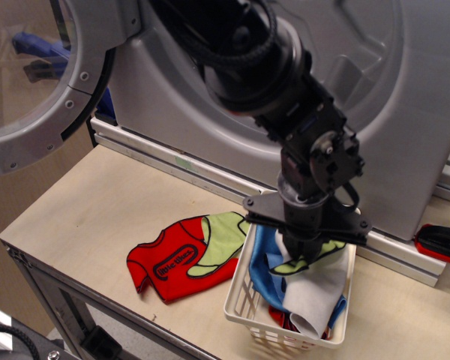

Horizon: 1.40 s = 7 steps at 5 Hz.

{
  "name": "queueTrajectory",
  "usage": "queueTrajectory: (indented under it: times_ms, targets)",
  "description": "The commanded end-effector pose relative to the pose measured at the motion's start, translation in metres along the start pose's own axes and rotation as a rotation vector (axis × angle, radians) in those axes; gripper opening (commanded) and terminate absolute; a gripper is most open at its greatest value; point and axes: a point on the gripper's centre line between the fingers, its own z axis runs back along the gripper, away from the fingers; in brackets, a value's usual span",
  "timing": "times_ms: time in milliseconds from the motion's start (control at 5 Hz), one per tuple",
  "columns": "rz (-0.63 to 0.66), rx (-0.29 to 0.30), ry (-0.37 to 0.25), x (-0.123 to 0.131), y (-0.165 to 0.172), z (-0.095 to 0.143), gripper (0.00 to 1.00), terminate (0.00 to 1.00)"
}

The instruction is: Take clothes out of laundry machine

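Observation:
The lime-green garment [322,253] with black edging hangs from my gripper [306,251] just above the cloths in the white basket [240,296]; its ends spread out to either side of the fingers. The gripper points straight down over the basket and is shut on the garment. The silver-grey laundry machine [405,150] stands behind, with its drum opening behind my arm. Its round glass door [30,82] is swung open at the far left.
The basket holds a blue cloth [264,262] and a white cloth [319,292]. A red shirt with a green panel [172,259] lies flat on the wooden table [82,210] left of the basket. A red and black object [441,244] sits at the right edge.

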Motion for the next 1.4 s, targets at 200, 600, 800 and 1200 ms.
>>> queueTrajectory:
  times_ms: [200, 600, 800, 1200]
  targets:
    - [0.061, -0.004, 0.036, 0.020, -0.008, 0.042, 1.00, 0.00]
    - [0.073, -0.046, 0.004, 0.042, 0.017, 0.070, 1.00, 0.00]
    - [0.006, -0.016, -0.005, 0.052, 0.044, 0.086, 1.00, 0.00]
    - [0.006, -0.016, -0.005, 0.052, 0.044, 0.086, 1.00, 1.00]
